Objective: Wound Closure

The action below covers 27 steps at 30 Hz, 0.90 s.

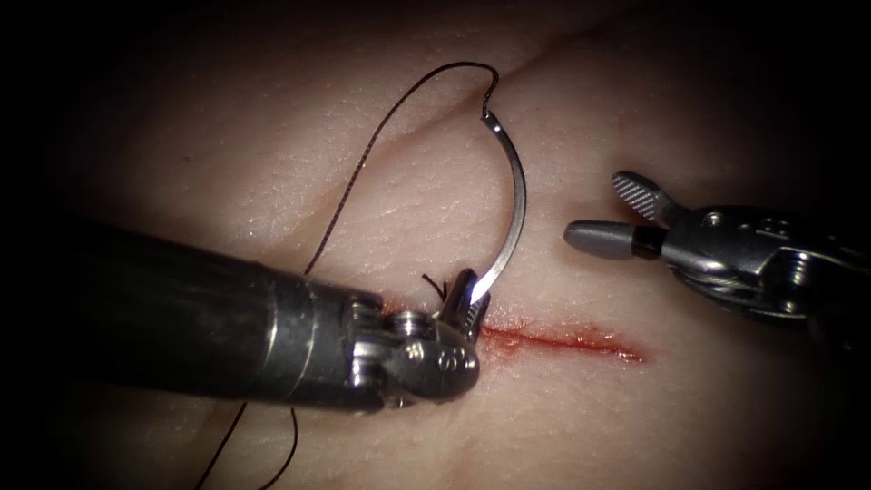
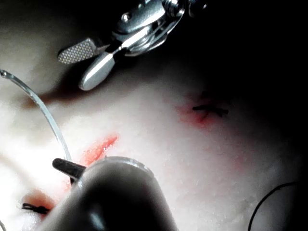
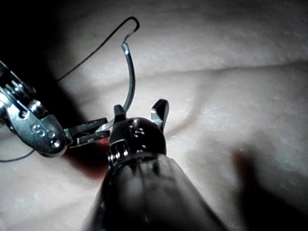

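Left tool (image 1: 470, 295): jaws clamp needle (image 1: 517, 204) near its point, above tissue (image 1: 272, 163) | Right tool (image 1: 610, 216): jaws wide, empty | Thread (image 1: 381, 136) trails from swage | Advice: keep grip firm, needle clear of cut (image 1: 567, 340).

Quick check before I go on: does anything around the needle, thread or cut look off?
Nothing stands out. The left tool holds the needle near its tip end, clear of the tissue; the thread trails freely from its other end. The right tool is open, holding nothing. Red fluid lines the cut.
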{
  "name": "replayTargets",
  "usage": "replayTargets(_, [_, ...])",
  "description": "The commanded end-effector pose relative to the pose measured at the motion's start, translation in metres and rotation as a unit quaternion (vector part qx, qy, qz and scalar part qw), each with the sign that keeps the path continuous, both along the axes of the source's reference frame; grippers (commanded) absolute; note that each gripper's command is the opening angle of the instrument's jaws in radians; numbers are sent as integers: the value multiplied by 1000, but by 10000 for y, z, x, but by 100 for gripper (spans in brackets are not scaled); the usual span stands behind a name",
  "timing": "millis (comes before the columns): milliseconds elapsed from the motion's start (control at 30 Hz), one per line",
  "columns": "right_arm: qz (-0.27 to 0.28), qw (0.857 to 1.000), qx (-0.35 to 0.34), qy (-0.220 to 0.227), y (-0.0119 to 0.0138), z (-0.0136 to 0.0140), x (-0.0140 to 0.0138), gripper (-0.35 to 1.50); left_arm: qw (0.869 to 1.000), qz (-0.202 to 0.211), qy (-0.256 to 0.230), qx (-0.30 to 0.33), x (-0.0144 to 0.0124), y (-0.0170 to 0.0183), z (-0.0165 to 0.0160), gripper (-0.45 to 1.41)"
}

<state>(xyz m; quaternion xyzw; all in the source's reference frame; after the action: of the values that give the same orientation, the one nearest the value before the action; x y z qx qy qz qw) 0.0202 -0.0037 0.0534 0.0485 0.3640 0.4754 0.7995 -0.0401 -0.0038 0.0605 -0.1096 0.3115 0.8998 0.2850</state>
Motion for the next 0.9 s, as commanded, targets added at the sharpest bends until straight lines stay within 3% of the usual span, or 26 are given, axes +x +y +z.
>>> replayTargets(33, [0,1000,0,-1,-2,6,8,121,1000,1,1,0,-5,-1,5,-45])
replayTargets(267, [7,1000,-8,-24,-3,10,23,138,998,0,48,-29,-15,-1,6,-45])
replayTargets(900, [5,999,-13,-29,5,32,71,135,997,13,59,-38,-20,-5,-2,-45])
